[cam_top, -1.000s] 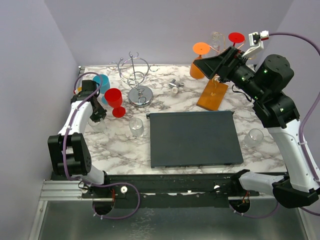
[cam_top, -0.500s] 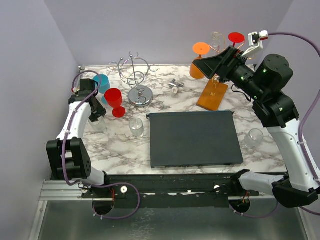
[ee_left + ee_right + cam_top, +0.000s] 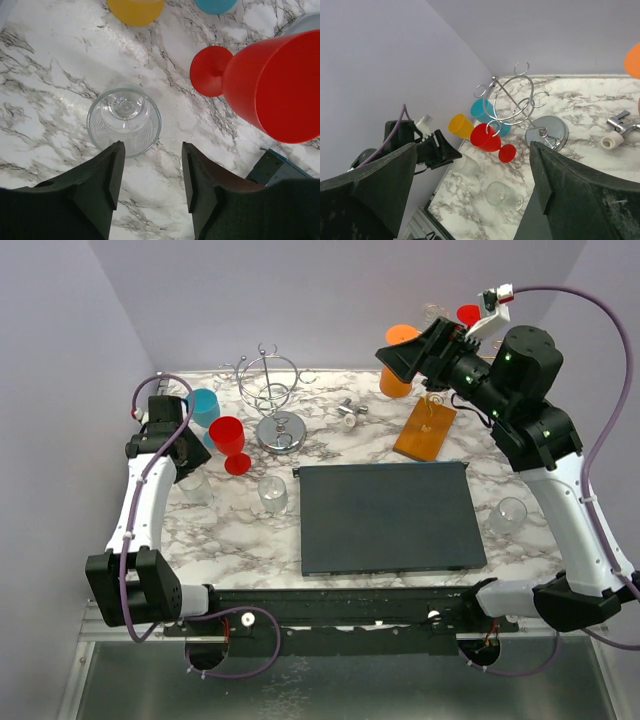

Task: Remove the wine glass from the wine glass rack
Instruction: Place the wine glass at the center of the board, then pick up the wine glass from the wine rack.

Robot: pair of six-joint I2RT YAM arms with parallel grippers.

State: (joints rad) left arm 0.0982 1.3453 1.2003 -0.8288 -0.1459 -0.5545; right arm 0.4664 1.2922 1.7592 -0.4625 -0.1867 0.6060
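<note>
Table [image 3: 230, 530]: white marble, grey veining.
Mat [image 3: 385, 518]: plain dark slate grey.
Wine glass rack [image 3: 425, 428]: orange-brown wood base, gold wire stem (wire thin, barely visible).
Red goblet [image 3: 228, 437]: solid bright red.
Orange goblet [image 3: 400, 336]: solid orange.
Blue cup [image 3: 203, 405]: turquoise blue.
Yellow cup [image 3: 136, 10]: warm yellow.
Wire stand [image 3: 272, 400]: silver chrome.
Tumbler [image 3: 124, 120]: clear, colourless.
Walls [image 3: 330, 300]: pale lilac.
Left arm [image 3: 145, 495], right arm [image 3: 580, 520]: white links, black joints.
Cable [image 3: 590, 310]: purple.
Left gripper [image 3: 152, 170], right gripper [image 3: 473, 150]: matt black.
</note>
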